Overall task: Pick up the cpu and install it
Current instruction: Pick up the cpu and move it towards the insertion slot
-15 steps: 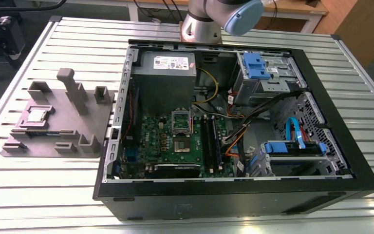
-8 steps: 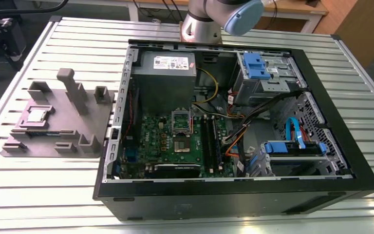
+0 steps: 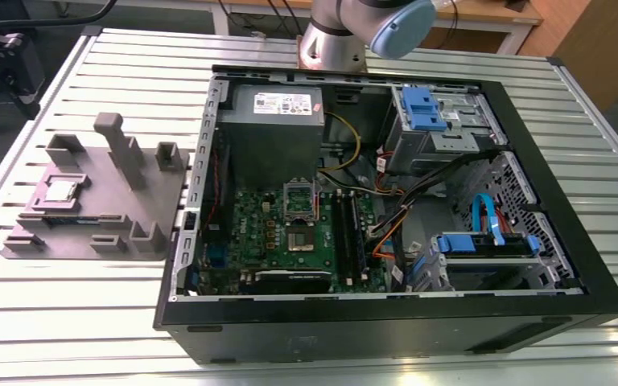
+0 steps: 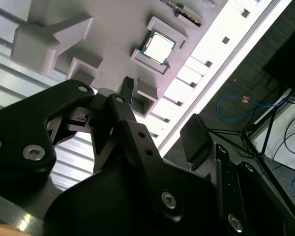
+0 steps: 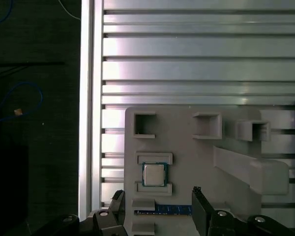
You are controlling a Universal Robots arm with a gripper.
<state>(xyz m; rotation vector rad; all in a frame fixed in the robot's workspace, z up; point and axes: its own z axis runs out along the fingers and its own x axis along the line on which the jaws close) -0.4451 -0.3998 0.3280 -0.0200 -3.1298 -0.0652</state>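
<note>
Table: a slatted metal table (image 3: 84, 322) carries everything.
Computer case: the open black case (image 3: 395, 326) lies on its side, on the exterior view's right.
Arm: the robot arm (image 3: 357, 32) shows at the far edge of the table, behind the case.
Motherboard: the green board (image 3: 271, 237) sits inside the case, and its socket (image 3: 300, 211) looks uncovered and unfilled.
Parts holder: a grey moulded holder (image 3: 126, 241) rests on the slats just beside the case, on the exterior view's left.
Gripper: in the first wrist view the gripper (image 5: 157, 209) hangs above the holder with its two black fingers (image 5: 199, 206) spread wide apart and nothing between them.
Cpu: the cpu (image 5: 154, 174) lies flat in its recess on the holder, silver top up, between two low ledges; it also shows in the second wrist view (image 4: 159, 46) and the exterior view (image 3: 60, 190), well apart from the socket.
Step in hand: judged as the approach to the pick, with the chip untouched.
What the grasp calls for: probably fingers centred over the chip and closing on the two edges the ledges leave free, kept level.
</note>
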